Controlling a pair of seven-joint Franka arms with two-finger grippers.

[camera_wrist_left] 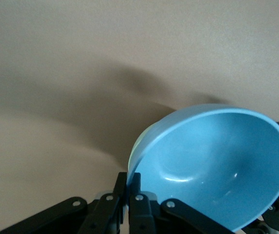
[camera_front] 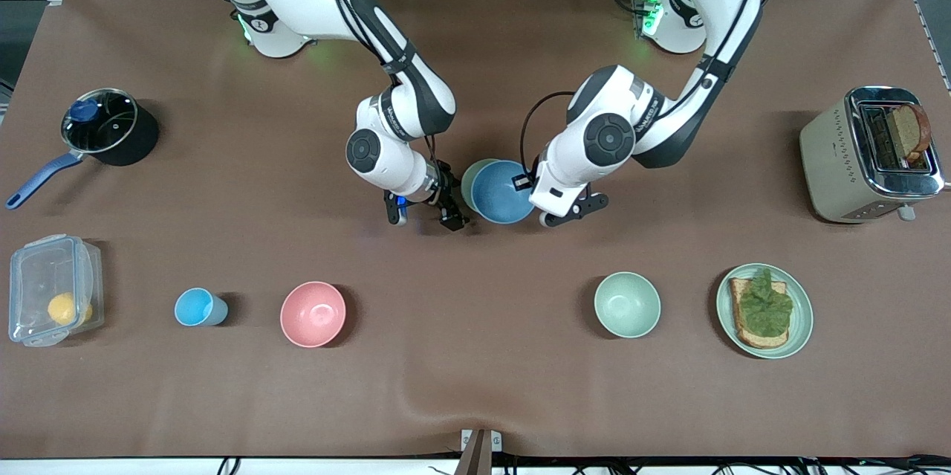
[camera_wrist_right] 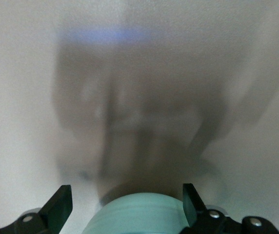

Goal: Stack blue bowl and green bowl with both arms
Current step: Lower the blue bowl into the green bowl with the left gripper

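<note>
On the brown bench [camera_front: 475, 386], I saw the round matte blue bowl [camera_front: 502, 192] held above the dull sage-green bowl [camera_front: 469, 181] at mid-bench. My left pincer [camera_wrist_left: 129, 197] was clamped narrow on the blue bowl's rim. My right pincer [camera_front: 423, 216] stood wide beside the green bowl.

Bare table [camera_front: 490, 88] around bowls being stacked
</note>
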